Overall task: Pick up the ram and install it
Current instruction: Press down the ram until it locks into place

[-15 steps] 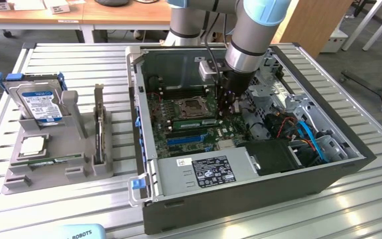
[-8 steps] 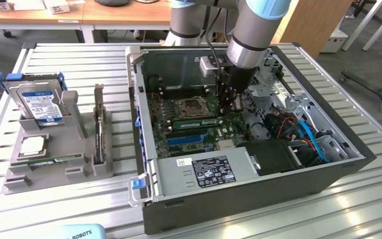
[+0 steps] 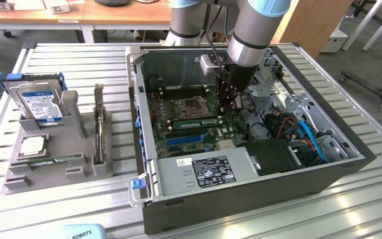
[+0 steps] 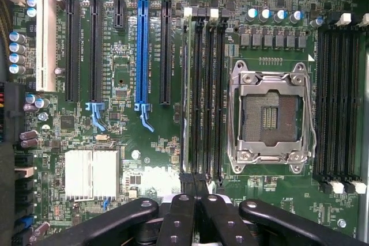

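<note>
Gripper point(image 4: 195, 200), wrist view: jaws together over the ram point(image 4: 186, 90), seated edge-on in a slot beside the empty CPU socket point(image 4: 271, 116). Exterior view adds the holder point(image 3: 58, 164) at left, computer case point(image 3: 244, 199) at right.

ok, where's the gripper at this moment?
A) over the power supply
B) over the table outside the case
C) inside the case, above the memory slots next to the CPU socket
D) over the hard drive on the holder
C: the gripper is down inside the open case, and the wrist view looks straight onto the memory slots beside the empty CPU socket.
</note>
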Tool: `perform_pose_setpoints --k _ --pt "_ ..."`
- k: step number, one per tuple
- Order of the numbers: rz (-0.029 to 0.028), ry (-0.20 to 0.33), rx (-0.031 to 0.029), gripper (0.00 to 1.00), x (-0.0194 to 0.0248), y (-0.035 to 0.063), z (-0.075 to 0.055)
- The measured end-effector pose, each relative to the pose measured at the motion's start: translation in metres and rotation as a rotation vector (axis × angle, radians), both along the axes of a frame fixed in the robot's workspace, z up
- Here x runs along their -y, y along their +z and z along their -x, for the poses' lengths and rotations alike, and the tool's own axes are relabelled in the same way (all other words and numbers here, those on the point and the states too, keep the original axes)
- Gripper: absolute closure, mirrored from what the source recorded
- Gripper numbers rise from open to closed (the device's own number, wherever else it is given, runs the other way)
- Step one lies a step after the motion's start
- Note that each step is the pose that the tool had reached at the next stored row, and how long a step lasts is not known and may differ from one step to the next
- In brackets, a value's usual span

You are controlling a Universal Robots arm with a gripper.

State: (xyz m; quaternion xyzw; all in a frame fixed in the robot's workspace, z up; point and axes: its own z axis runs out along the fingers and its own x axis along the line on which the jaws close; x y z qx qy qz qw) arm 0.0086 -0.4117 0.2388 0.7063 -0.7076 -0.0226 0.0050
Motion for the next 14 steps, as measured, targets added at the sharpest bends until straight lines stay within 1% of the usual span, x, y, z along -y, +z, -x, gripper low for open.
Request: perform_pose_setpoints --k 2,4,14 --pt "0.0001 0.000 0.0000 0.90 0.0000 0.0001 0.001" --pt "0.0003 0.000 -0.0001 0.90 0.0000 0.0001 0.005" --pt "0.0000 0.000 0.0000 0.90 -0.0007 -0.0002 0.036"
